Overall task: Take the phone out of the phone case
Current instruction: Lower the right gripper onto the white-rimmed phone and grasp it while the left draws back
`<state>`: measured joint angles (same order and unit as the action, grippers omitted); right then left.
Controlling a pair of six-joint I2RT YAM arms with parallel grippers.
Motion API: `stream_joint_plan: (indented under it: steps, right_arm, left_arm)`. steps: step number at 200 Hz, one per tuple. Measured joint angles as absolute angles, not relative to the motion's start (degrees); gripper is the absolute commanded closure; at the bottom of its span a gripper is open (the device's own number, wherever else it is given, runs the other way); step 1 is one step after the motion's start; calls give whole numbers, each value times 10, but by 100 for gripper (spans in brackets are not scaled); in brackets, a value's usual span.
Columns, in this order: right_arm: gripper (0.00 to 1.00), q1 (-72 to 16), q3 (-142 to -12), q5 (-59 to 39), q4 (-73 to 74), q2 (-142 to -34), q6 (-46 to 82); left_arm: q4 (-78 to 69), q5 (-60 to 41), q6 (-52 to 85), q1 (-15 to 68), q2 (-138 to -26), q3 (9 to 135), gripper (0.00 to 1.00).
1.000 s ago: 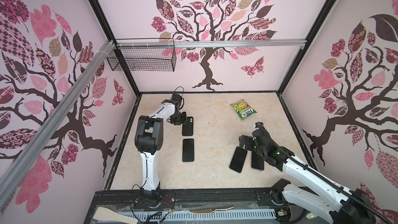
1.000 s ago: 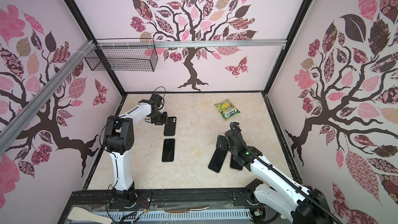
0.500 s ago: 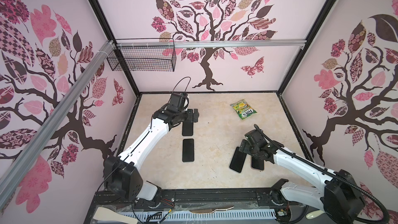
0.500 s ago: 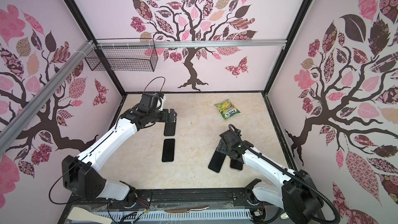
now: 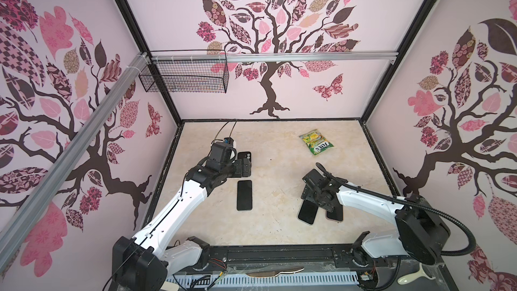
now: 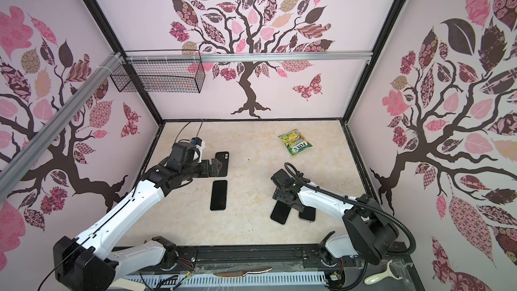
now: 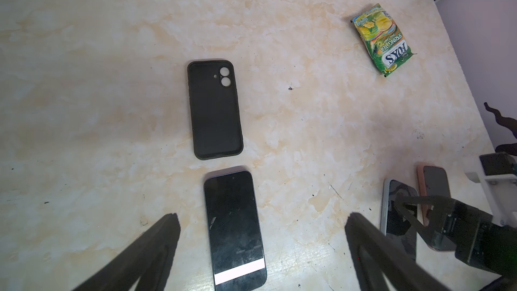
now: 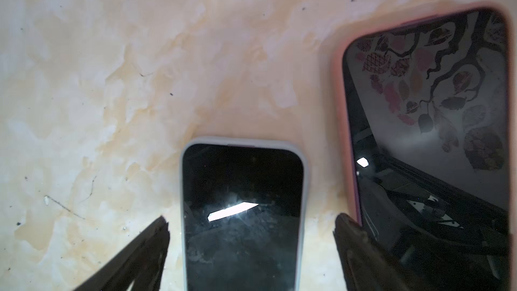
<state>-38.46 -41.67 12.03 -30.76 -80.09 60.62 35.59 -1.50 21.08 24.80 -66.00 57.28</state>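
An empty black phone case lies flat on the marble table, partly covered by my left gripper in both top views. Just in front of it lies a bare black phone, screen up. My left gripper hovers open above the black case's near end, holding nothing. To the right, a phone in a grey case lies between the fingers of my open right gripper, which touch nothing. A phone in a pink case lies beside it.
A green candy bag lies at the back right of the table. A wire basket hangs on the back-left wall. Black frame rails edge the table, with the arm bases along the front.
My left gripper has opened wide and now stands over the black case's near end. The right gripper has shifted slightly left over the grey-cased phone. The phones and cases lie where they were.
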Motion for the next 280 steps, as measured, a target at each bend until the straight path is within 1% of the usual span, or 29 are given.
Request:
stream_joint_plan:
  steps: [68,116,204,240,280]
  right_arm:
    - [5,-385,-423,114,-302,-844,613]
    - [5,-385,-454,110,-303,-879,604]
    - [10,-392,-471,114,-322,-903,600]
    - [11,-398,-479,120,-331,-915,598]
    - [15,-404,-488,122,-328,-924,598]
  left_arm:
    - [355,-16,214,248,-659,567,3]
    - [353,-16,214,248,-663,561,3]
    - [352,-23,214,248,-673,561,3]
    - [352,-28,212,248,-673,561,3]
    - [353,-39,211,248,-671,553,3]
